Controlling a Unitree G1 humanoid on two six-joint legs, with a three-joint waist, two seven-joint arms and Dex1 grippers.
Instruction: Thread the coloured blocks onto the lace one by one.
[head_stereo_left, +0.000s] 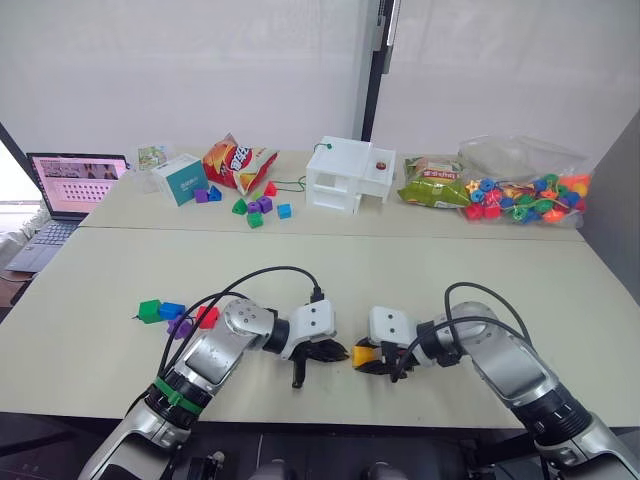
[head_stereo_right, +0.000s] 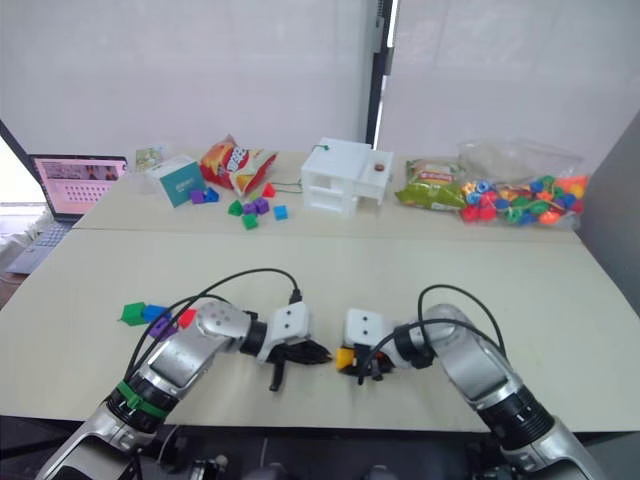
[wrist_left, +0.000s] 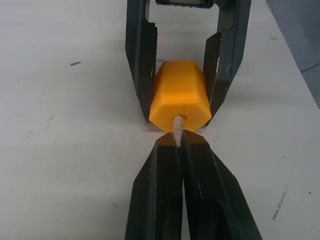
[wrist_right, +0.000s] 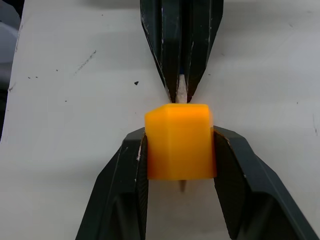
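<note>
Yellow block (wrist_left: 179, 99) clamped in the right tool (head_stereo_left: 375, 357), low over the worktop (head_stereo_left: 400, 270) — lace tip (wrist_left: 177, 125), pinched in the closed left tool (head_stereo_left: 325, 352), already through its hole. Beside the left arm, four blocks (head_stereo_left: 177, 315) lie threaded on the lace.

Two pale beige desks: near desk (head_stereo_left: 100, 290) butted against far desk (head_stereo_left: 150, 210), seam running across. White wall (head_stereo_left: 200, 70) behind, split by a dark vertical post (head_stereo_left: 376, 70). Grey partition panel (head_stereo_left: 612, 220) at the right edge. Open laptop (head_stereo_left: 66, 185) with lit screen at far left. Even, soft indoor light, no hard shadows. Dark floor strip (head_stereo_left: 300, 445) under the near desk edge.
</note>
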